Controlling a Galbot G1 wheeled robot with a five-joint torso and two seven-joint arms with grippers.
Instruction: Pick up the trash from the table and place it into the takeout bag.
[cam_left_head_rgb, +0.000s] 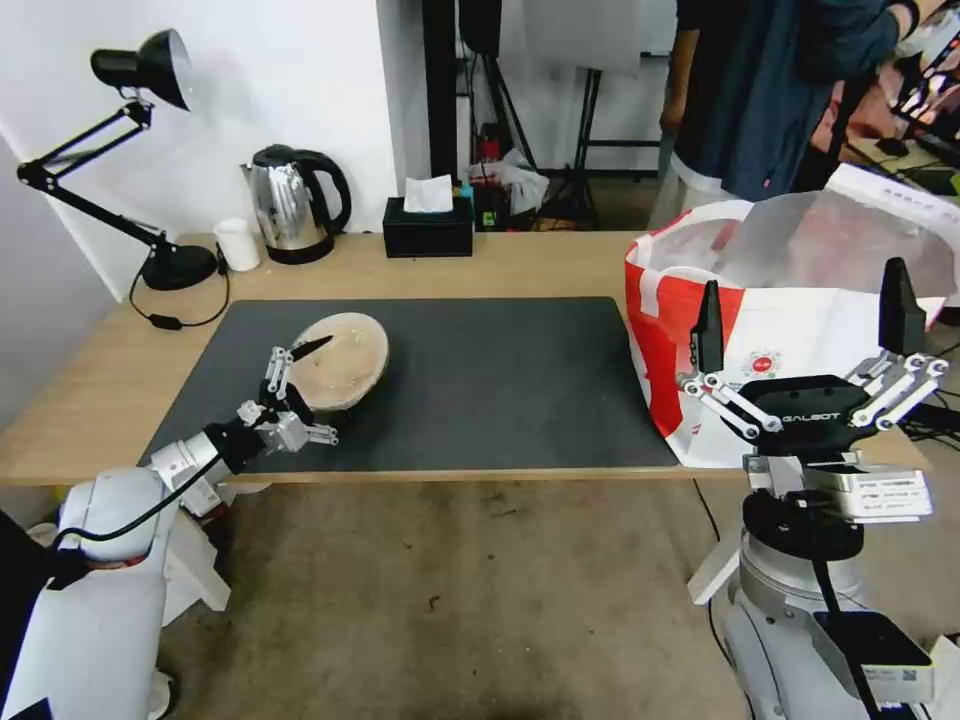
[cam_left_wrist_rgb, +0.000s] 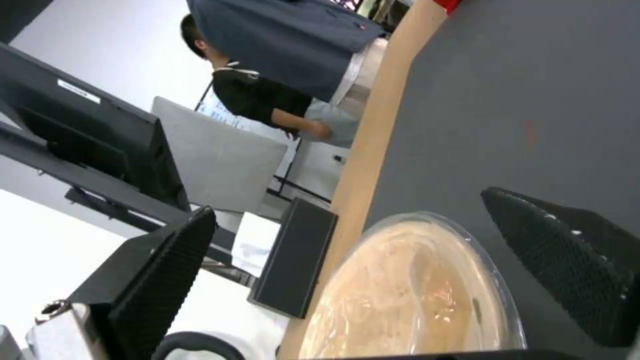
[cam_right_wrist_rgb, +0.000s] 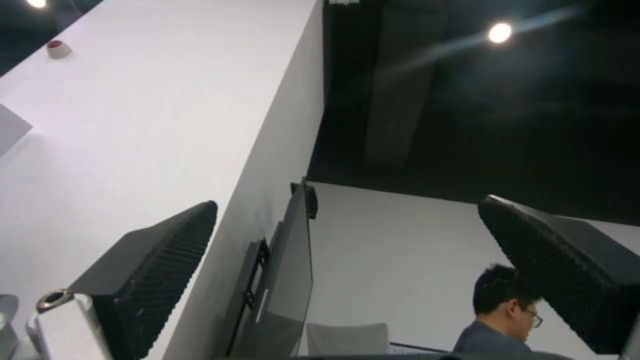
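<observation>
A beige bowl sits on the black mat of a wooden desk, toward the mat's left end. The left gripper is at the bowl's near-left rim, approaching low from the desk's front edge. One black finger reaches over the rim, the other hangs above the mat on the bowl's near side. In the left wrist view the bowl lies straight ahead between the two pads, which stand wide apart and do not appear to press on it — the gripper is open and holds nothing. The bowl is round, so no long axis matters; the rim is what sits in the gap. The red-and-white bag stands at the mat's right end, mouth open, well apart from the bowl. The right gripper hovers in front of the bag, fingers pointing up and spread wide, empty — the left arm is far nearer the bowl.
</observation>
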